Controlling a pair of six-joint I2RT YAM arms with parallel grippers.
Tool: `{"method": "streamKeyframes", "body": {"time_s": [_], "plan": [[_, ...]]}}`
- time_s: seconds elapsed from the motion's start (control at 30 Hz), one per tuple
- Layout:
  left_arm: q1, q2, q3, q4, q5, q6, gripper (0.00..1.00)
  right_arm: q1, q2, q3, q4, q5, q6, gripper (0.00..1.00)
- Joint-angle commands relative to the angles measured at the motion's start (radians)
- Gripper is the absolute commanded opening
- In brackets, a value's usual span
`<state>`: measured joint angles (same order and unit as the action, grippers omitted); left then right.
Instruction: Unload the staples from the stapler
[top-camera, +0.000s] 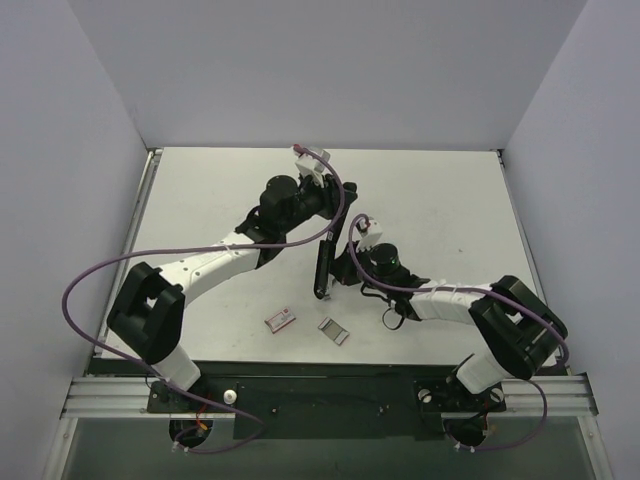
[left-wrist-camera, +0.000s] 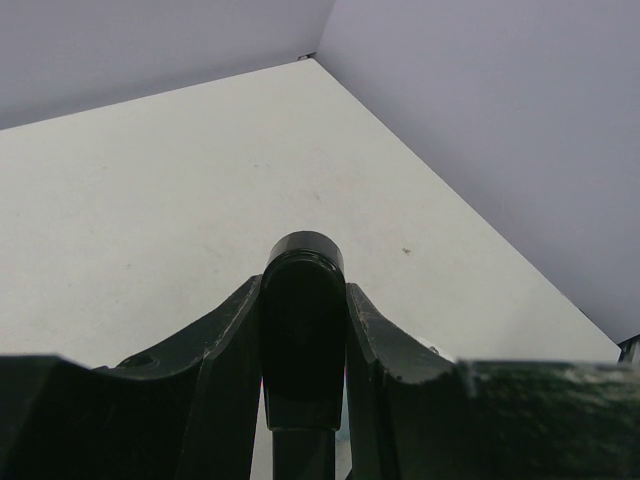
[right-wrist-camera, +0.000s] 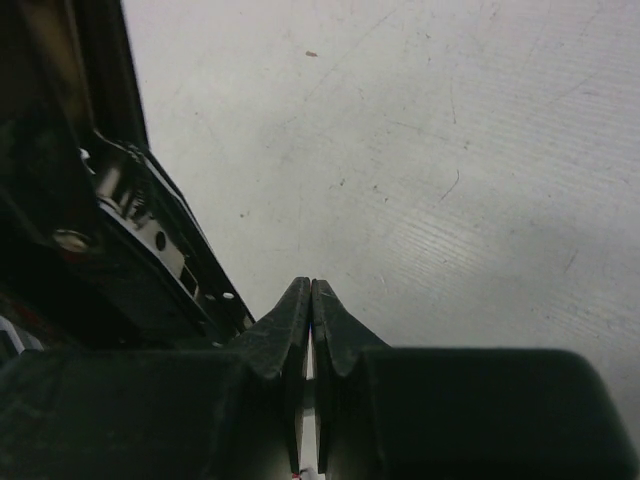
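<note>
Stapler (top-camera: 323, 268), long axis near-to-far, clamped in our left fingers (left-wrist-camera: 225, 345); our closed, empty right fingers (right-wrist-camera: 290, 320) lie just to its right.

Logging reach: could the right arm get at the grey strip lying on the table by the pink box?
Probably yes. The grey strip lies uncovered, apart from the pink box, close to the right hand. The stapler in the left hand does not hang over it. The shut hand would need opening.
</note>
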<state>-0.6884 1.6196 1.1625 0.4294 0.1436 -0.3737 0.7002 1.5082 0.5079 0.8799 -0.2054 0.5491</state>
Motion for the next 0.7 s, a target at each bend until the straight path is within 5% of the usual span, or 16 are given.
{"method": "streamKeyframes", "body": {"time_s": [0.0, 0.67], "plan": [[0.006, 0.023, 0.095, 0.131, 0.031, -0.047, 0.0, 0.001, 0.012, 0.063, 0.088, -0.045, -0.008, 0.0], [0.012, -0.052, 0.083, 0.074, 0.008, -0.021, 0.0, -0.008, -0.052, 0.043, 0.065, -0.034, -0.026, 0.0]]}}
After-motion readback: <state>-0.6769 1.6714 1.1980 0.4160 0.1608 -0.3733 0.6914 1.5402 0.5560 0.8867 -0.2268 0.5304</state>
